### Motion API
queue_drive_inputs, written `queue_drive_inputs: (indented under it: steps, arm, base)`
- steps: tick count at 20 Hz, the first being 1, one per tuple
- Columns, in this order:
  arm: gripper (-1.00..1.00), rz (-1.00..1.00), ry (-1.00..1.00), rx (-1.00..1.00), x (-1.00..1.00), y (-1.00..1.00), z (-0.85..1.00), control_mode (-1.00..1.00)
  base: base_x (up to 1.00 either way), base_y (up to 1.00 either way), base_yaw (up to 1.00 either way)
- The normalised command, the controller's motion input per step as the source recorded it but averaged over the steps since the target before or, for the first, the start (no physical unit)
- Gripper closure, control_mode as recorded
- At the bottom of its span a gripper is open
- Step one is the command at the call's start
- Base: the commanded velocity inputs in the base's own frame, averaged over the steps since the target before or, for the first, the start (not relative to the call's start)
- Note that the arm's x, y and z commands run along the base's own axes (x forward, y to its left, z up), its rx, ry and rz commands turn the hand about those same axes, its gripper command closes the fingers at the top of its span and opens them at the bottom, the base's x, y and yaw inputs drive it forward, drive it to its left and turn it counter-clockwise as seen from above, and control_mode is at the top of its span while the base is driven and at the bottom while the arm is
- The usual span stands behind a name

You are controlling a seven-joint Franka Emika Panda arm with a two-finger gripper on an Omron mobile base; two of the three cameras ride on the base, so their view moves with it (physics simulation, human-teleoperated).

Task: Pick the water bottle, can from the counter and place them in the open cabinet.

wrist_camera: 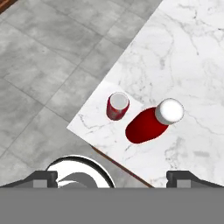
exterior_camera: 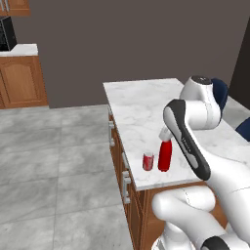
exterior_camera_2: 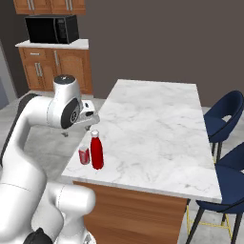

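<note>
The water bottle (exterior_camera: pixel 165 156) (exterior_camera_2: pixel 96 151) (wrist_camera: pixel 148 124) stands upright near the front left corner of the counter (exterior_camera: pixel 141 105) (exterior_camera_2: pixel 152 124) (wrist_camera: pixel 188 57). It is glossy red with a white cap. The can (exterior_camera: pixel 148 161) (exterior_camera_2: pixel 84 155) (wrist_camera: pixel 117 105), red with a silver top, stands just beside the bottle, closer to the counter's edge. My gripper (exterior_camera_2: pixel 76 131) (wrist_camera: pixel 113 178) hangs above the two, pointing down, open with nothing between its widely spread fingertips (wrist_camera: pixel 41 177). In the left base view my own arm hides the hand. The open cabinet is out of view.
Grey tiled floor (exterior_camera: pixel 53 161) lies left of the island. A black microwave (exterior_camera_2: pixel 51 28) sits on a far counter over low wooden cabinets (exterior_camera_2: pixel 57 66) (exterior_camera: pixel 19 80). Two blue chairs (exterior_camera_2: pixel 224 119) stand along the island's right side.
</note>
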Motion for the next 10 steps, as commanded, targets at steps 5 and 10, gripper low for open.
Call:
queue_drive_inputs:
  steps: [5, 10]
  arm:
    - [-1.0, 0.12, 0.0, 0.0, -0.02, -0.23, -0.13, -1.0]
    - [-1.0, 0.07, 0.0, 0.0, 0.0, -0.25, -0.2, -1.0]
  base:
    - [0.0, 0.0, 0.0]
    - [0.0, 0.0, 0.0]
